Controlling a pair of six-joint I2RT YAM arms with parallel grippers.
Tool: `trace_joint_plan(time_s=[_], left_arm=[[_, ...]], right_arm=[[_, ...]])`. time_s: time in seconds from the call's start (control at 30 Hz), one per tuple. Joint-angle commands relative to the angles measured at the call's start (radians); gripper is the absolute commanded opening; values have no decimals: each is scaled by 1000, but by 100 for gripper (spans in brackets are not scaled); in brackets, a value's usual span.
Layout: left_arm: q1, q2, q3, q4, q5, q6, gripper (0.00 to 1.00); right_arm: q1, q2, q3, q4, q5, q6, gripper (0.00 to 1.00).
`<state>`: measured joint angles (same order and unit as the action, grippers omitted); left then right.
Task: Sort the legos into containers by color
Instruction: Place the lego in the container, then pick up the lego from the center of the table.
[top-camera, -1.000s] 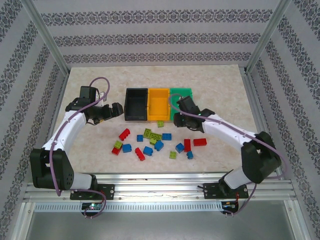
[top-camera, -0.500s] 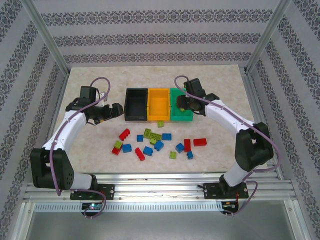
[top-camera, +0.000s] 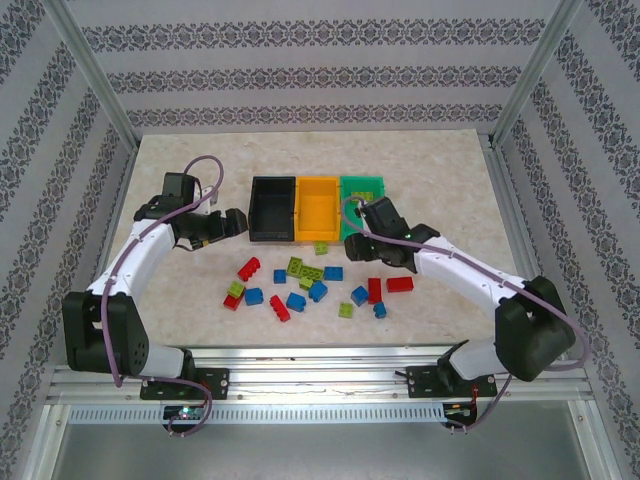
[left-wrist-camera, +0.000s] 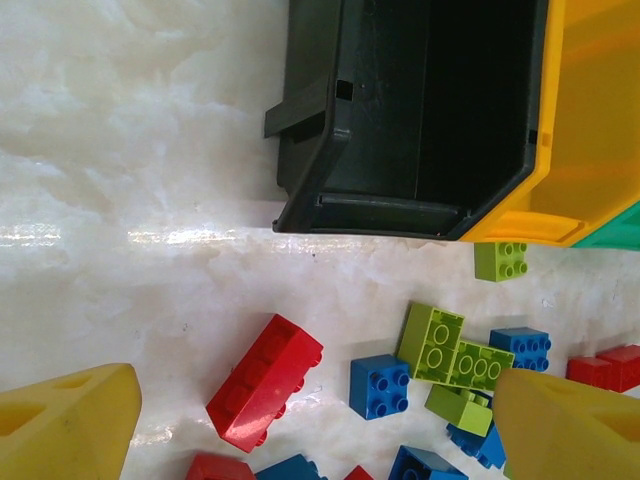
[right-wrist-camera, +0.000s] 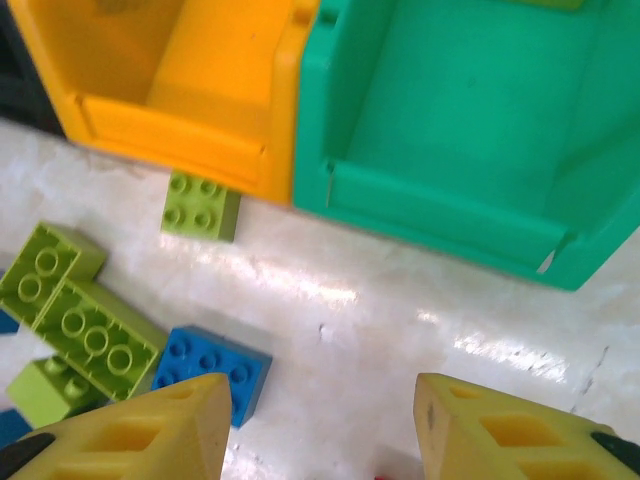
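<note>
Red, blue and lime legos lie scattered on the table (top-camera: 180, 300) in front of three containers: black bin (top-camera: 272, 208), orange bin (top-camera: 319, 207) and green bin (top-camera: 365, 190). My left gripper (top-camera: 238, 222) hovers open just left of the black bin (left-wrist-camera: 420, 110). Its yellow fingers (left-wrist-camera: 70, 430) straddle a red brick (left-wrist-camera: 265, 382) and a blue brick (left-wrist-camera: 380, 385) on the table below. My right gripper (top-camera: 357, 246) hangs open and empty before the green bin (right-wrist-camera: 470, 130). A blue brick (right-wrist-camera: 215, 370) lies by its left finger (right-wrist-camera: 130, 430).
A lime brick (right-wrist-camera: 200, 205) rests against the orange bin's front (right-wrist-camera: 190, 80). More lime bricks (left-wrist-camera: 450, 350) cluster mid-table, and red bricks (top-camera: 399, 284) lie to the right. Frame posts and patterned walls enclose the table.
My right gripper rose over the green bin, opened, then came back down in front of the bins. The left gripper stayed put, its jaws narrowing slightly.
</note>
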<state>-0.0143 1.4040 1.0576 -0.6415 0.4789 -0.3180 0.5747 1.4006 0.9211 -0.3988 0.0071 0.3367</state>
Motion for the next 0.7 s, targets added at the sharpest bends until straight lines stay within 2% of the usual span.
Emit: trace_joint_plan(time_s=[0.0,0.1,0.4,0.67], left_arm=[[-20,21,13,-53,-9,24,88],[-47,56,36,-118,-100,39,86],[-185,222,100,-236,-176,115,67],[-237,283,112,-253,-234,143,62]], right_arm=[[19,-21,-43,35,-20,5,52],[31,-17,-60,65,0,11,52],[66,-8,-62,59,43,7,53],[65,-44,-100,80,58,2,53]])
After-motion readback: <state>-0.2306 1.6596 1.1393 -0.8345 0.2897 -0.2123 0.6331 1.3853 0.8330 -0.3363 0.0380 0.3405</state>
